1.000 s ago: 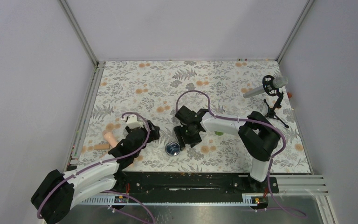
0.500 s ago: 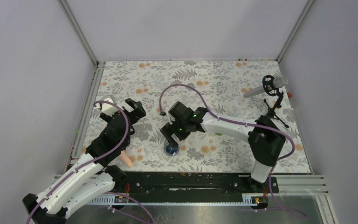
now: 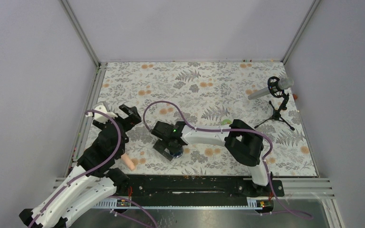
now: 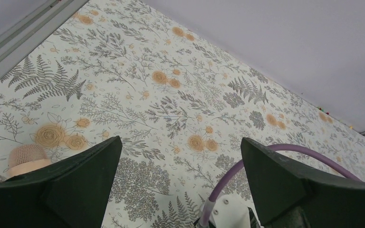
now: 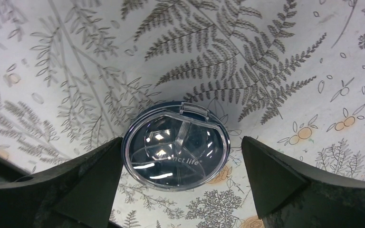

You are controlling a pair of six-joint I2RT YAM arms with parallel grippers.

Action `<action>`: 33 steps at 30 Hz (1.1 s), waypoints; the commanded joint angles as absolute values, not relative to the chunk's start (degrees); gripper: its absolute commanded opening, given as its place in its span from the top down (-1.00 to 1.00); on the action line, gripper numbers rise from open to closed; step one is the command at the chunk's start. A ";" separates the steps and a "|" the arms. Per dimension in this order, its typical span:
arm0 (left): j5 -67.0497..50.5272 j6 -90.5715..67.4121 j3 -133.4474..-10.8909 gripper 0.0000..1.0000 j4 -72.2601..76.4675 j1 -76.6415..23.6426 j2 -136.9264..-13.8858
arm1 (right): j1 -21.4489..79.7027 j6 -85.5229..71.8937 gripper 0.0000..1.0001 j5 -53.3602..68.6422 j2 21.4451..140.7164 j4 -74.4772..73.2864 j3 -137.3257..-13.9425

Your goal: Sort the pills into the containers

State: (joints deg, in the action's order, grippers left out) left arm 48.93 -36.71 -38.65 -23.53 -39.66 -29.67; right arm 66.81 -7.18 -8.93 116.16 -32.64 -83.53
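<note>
While the jar point(image 5: 176, 152) sits lid-up — right gripper point(image 5: 180, 140) straddles it, jaws wide, unclamped.

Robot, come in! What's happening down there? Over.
Right gripper open, straddling the dark-blue jar, clear lid on. Left gripper open, empty, above the floral cloth. Peach-pink rod lies loose, clear of the jar.
</note>
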 commanded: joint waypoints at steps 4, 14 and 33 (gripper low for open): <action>47.77 -36.87 -36.84 -0.97 -23.76 -39.37 -27.45 | 67.31 -13.39 -0.98 -12.76 119.09 -38.15 -87.68; 41.79 -35.70 -36.14 -0.95 -23.73 -39.36 -28.91 | 65.37 -23.16 -0.44 -10.71 121.04 -48.08 -93.14; 0.50 -37.39 -23.28 -0.50 4.93 -39.31 -34.56 | 39.92 -63.20 -0.17 26.60 101.36 -19.57 -78.17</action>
